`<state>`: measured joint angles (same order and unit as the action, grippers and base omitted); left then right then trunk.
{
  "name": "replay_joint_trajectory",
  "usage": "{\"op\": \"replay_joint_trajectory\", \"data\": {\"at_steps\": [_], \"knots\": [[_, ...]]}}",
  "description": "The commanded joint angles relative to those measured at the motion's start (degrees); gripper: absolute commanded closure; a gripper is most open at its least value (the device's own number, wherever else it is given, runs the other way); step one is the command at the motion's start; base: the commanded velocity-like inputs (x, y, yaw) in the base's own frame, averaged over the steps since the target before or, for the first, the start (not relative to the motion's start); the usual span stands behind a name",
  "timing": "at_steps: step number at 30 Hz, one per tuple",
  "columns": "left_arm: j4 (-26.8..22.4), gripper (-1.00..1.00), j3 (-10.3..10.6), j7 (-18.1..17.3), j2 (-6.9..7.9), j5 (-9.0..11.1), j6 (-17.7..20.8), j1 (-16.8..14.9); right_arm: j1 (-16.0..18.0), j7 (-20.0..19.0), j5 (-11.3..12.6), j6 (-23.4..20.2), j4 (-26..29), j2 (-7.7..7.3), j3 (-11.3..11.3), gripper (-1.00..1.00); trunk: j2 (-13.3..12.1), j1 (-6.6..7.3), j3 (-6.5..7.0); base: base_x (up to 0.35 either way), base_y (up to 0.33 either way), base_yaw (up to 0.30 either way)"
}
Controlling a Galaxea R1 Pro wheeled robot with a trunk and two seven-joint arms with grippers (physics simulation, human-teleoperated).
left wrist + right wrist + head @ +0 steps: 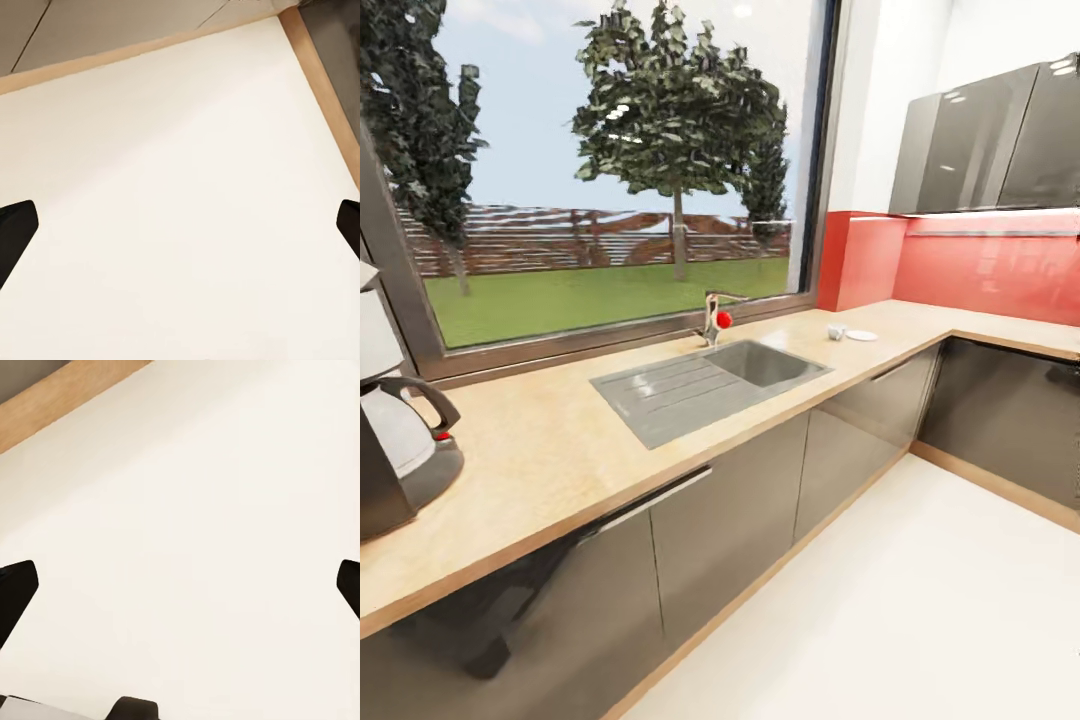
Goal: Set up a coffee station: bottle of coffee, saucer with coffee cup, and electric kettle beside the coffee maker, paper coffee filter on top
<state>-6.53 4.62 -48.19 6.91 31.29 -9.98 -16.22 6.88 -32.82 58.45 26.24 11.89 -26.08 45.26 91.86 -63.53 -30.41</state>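
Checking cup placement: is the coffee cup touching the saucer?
Apart. The head view shows the coffee cup beside the saucer, a strip of countertop between them.

left gripper (180, 232) fingertips (15, 232): plain black, wedge-ish tips poking in at the lower left and lower right edges of the frame, matte, no markings to see

right gripper (180, 592) fingertips (15, 596): same deal, black and blunt

right arm bits: bottom edge of the frame, a dark rounded piece (135, 709) beside a pale grey panel (30, 711)
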Motion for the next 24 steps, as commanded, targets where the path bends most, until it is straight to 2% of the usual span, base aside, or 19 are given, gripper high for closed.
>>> {"op": "replay_joint_trajectory", "data": {"at_steps": [1,24], "knots": [[0.04,-1.0,0.48,-0.06,0.03,0.35,-0.39,-0.04,0.06,-0.22,0.61,0.12,-0.03,-0.02,0.44,-1.0,0.03,-0.03,-0.06,0.289,-0.11,-0.174],[0.02,-1.0,0.55,-0.04,0.03,0.35,-0.39,-0.04,0.06,-0.15,0.61,0.12,-0.03,-0.02,0.44,-1.0,0.03,-0.03,-0.06,0.3,-0.135,-0.266]]}}
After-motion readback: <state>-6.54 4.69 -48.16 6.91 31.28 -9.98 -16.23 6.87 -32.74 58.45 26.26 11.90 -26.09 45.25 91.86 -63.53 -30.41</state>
